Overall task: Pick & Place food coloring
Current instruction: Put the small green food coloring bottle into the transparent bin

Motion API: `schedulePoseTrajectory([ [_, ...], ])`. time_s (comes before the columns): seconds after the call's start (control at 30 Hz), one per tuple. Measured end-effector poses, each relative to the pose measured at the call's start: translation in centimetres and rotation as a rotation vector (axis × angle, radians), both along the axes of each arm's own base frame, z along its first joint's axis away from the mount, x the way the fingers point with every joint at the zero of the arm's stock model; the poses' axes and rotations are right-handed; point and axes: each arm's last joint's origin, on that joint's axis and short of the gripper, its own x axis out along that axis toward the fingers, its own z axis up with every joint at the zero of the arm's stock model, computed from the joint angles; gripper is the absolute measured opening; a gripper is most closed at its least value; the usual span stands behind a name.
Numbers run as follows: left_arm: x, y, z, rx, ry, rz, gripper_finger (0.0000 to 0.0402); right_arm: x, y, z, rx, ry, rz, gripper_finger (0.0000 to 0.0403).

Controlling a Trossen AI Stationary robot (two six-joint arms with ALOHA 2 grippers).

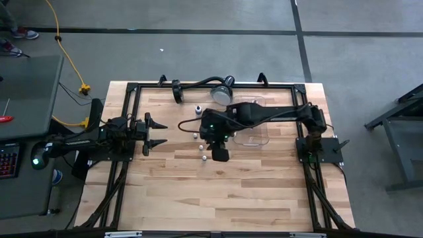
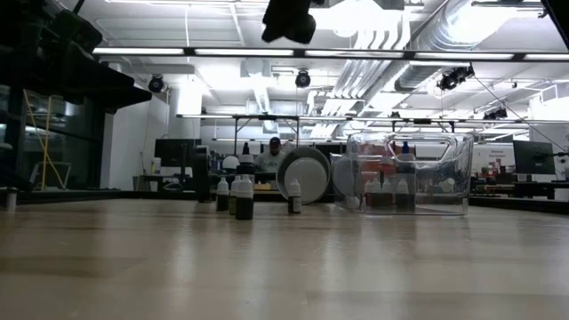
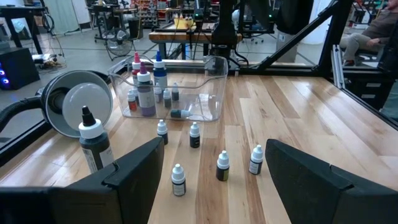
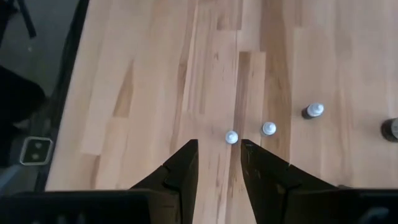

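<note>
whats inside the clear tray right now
The clear tray holds several food coloring bottles, most standing at one end and one lying on its floor. An exact count cannot be made because they overlap.

Grey concrete floor [image 1: 198, 56] with dark lines; bright ceiling lights [image 2: 356, 18], ducts [image 2: 444, 36], perhaps a workshop.

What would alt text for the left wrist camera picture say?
Five small white-capped food coloring bottles stand loose on the wooden table ahead of the open left gripper. Behind them a clear plastic tray holds more bottles, with a round silver lamp head beside it.
</note>
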Motion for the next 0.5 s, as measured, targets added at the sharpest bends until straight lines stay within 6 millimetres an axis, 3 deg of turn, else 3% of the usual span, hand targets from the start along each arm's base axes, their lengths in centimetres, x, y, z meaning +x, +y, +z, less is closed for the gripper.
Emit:
schedulePoseTrajectory([
  [0.5, 0.0, 0.0, 0.0, 0.000, 0.000, 0.000, 0.0278, 3.9, 0.7, -9.7, -0.071, 0.255, 0.043, 0.0110],
])
